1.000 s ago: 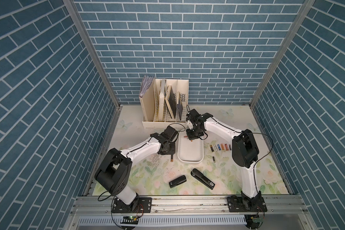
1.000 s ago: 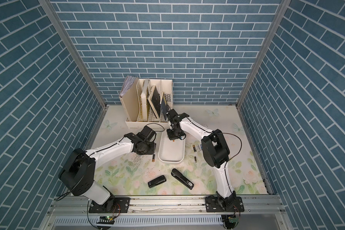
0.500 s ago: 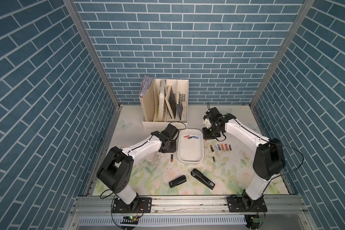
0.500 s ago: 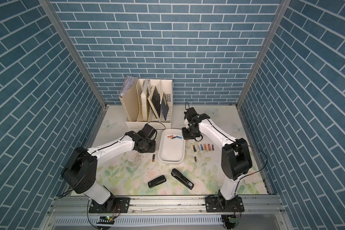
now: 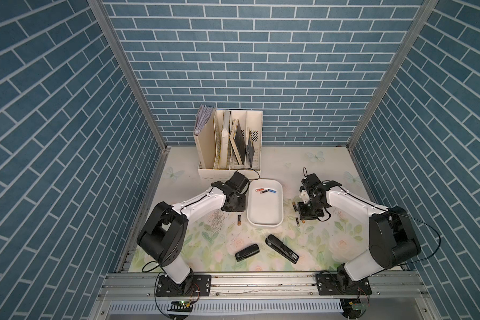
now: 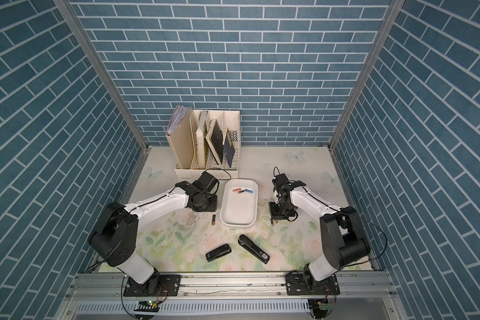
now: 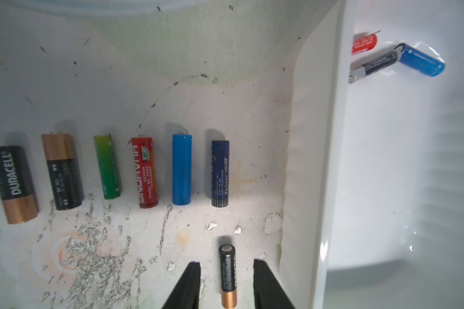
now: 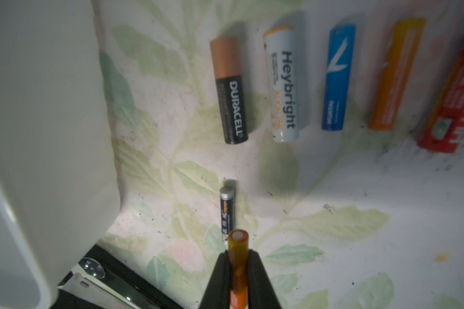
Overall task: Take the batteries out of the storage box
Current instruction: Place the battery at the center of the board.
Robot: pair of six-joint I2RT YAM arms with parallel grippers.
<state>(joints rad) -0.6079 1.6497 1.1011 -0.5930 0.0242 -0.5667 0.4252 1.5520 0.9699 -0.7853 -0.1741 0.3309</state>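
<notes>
The shallow white plastic storage box with rounded corners [image 5: 265, 219] lies flat in the middle of the floral-printed counter [image 5: 324, 249]. In both top views a small cluster of batteries [image 5: 265, 190] lies at the box's far end. The left wrist view shows three of them on the white floor of the box: a red cell [image 7: 363, 44] partly hidden by the wall, a slim black-and-silver cell [image 7: 374, 64], and a blue cell [image 7: 419, 60] at its tip. The jaws of the left arm [image 5: 203, 201] stand spread just outside the box's left wall. One jaw is on each side of a slim black-and-copper battery [image 7: 227, 275] that lies on the counter, with a gap showing on both sides of it. Past that battery, a row of six cells [image 7: 145, 172] lies side by side on the counter: two black-and-copper, one green, one red, one light blue and one dark blue. The jaws of the right arm [image 5: 349, 201] are on the box's right side, pinching a slim orange battery [image 8: 237, 267]. Whether that battery touches the counter cannot be told. Just past its tip a slim black battery with orange print [image 8: 227, 211] lies on the counter. Further on is a row of six cells [image 8: 338, 77]: black-and-copper, white, blue, orange, red and a dark one. Two black staplers [image 5: 247, 252] lie near the counter's front edge, apart from the box. A tall cream file holder with books [image 5: 205, 146] stands at the back.
</notes>
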